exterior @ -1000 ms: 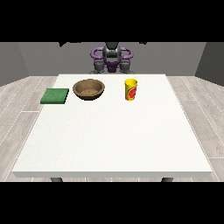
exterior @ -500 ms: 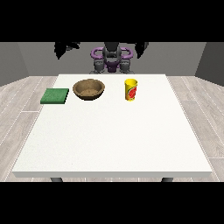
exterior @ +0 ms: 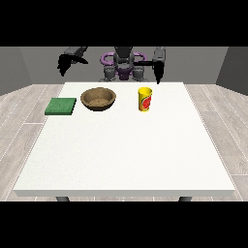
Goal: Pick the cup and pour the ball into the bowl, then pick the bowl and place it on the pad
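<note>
On the white bench [exterior: 121,155], far side, yellow cup [exterior: 145,99], brown wooden bowl [exterior: 99,98] and green square pad [exterior: 61,106] stand untouched, nothing yet poured or placed; each raised robot hand [exterior: 158,72] [exterior: 64,63] holds nothing, finger posture indeterminable.

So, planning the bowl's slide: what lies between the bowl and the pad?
Front view: only bare table between the bowl and green pad.

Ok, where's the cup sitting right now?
In the front view the yellow cup stands upright on the white table, right of centre near the far edge, to the right of the brown bowl and apart from it.
</note>
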Robot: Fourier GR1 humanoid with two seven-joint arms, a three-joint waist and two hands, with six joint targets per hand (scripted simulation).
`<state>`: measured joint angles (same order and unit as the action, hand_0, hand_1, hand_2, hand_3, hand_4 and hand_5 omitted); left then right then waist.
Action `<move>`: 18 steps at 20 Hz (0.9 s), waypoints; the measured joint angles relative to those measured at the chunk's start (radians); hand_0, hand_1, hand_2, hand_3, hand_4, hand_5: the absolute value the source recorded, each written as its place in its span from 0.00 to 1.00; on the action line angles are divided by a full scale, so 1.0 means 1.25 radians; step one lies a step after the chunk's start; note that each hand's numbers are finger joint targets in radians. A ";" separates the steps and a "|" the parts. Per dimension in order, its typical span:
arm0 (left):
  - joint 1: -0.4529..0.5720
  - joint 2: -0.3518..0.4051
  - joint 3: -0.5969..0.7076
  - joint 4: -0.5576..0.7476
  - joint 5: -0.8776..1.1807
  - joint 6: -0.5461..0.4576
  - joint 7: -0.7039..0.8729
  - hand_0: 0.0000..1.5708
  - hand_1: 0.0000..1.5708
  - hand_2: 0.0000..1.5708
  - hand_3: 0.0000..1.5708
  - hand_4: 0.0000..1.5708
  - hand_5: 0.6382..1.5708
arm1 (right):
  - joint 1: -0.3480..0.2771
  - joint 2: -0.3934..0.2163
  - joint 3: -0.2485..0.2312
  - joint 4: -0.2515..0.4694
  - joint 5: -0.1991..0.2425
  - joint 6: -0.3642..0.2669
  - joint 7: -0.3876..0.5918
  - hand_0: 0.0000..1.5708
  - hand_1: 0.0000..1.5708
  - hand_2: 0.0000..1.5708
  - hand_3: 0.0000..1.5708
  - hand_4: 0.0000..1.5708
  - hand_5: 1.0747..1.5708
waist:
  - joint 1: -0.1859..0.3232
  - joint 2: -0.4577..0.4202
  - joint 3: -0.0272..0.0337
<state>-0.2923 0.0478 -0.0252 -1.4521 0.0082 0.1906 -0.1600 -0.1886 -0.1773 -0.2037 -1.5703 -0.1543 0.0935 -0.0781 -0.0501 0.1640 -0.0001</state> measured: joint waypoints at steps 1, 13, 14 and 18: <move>-0.001 -0.003 0.010 0.031 0.000 0.002 -0.032 0.00 0.00 0.00 0.00 0.00 0.89 | -0.001 -0.004 0.000 -0.004 -0.004 0.006 0.003 0.00 0.00 0.00 0.00 0.13 1.00 | -0.009 0.001 0.0000; -0.092 -0.003 0.107 0.364 0.020 -0.017 -0.275 0.00 0.00 0.00 0.00 0.00 0.87 | -0.069 -0.058 -0.035 0.023 -0.045 0.039 0.031 0.00 0.00 0.00 0.00 0.09 1.00 | -0.049 0.028 -0.0002; -0.102 -0.007 0.114 0.380 0.022 -0.008 -0.286 0.00 0.00 0.00 0.00 0.00 0.87 | -0.074 -0.073 -0.045 0.026 -0.061 0.058 0.034 0.00 0.00 0.00 0.00 0.03 1.00 | -0.059 0.034 -0.0003; -0.134 0.008 0.146 0.450 0.023 0.008 -0.350 0.81 0.81 1.00 1.00 0.65 1.00 | -0.085 -0.101 -0.074 0.037 -0.085 0.082 0.024 0.00 0.00 0.00 0.00 0.00 1.00 | -0.075 0.062 -0.0002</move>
<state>-0.4598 0.0576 0.1568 -0.8897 0.0371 0.2001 -0.5970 -0.2942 -0.3040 -0.2963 -1.5242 -0.2609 0.1958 -0.0487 -0.1434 0.2414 -0.0004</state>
